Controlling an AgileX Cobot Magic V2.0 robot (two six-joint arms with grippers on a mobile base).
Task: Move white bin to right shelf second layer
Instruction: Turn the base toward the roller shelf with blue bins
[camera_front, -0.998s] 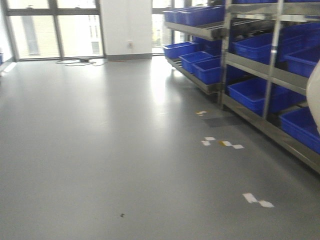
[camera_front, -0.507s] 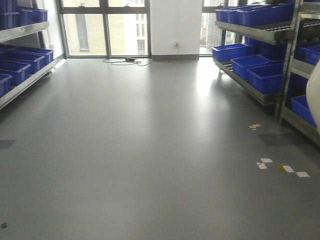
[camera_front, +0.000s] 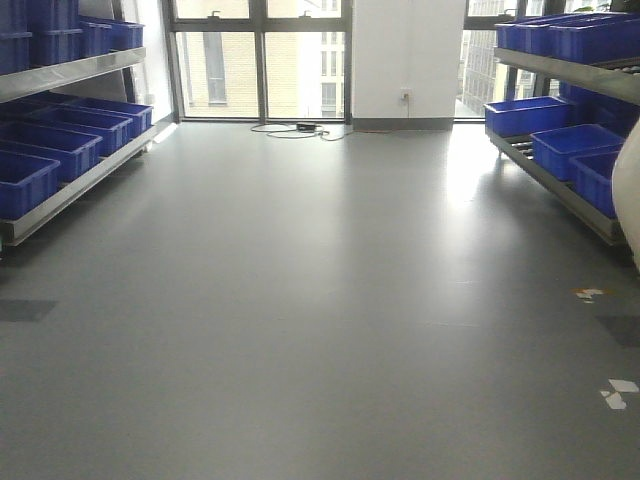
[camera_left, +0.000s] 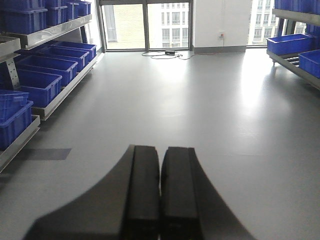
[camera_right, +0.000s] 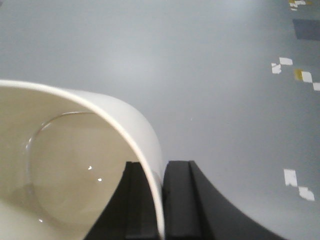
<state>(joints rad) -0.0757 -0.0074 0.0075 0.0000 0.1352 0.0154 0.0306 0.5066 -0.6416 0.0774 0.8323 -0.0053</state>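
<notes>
The white bin (camera_right: 65, 165) fills the lower left of the right wrist view, glossy cream with its mouth toward the camera. My right gripper (camera_right: 159, 165) is shut on its rim, one finger inside the wall and one outside. A sliver of the bin (camera_front: 632, 195) shows at the right edge of the front view. The right shelf (camera_front: 565, 68) stands at the far right, its second level up carrying blue crates (camera_front: 585, 35). In the left wrist view my left gripper (camera_left: 161, 149) is shut with nothing in it, above bare floor.
A left rack (camera_front: 75, 75) loaded with blue crates (camera_front: 45, 145) runs along the left wall. Cables (camera_front: 295, 128) lie on the floor by the windows. White tape marks (camera_front: 618, 392) dot the grey floor at the right.
The view has swung left: the right shelf slid to the right edge of the frame and the left rack came into view. The bin stays at the right edge.
</notes>
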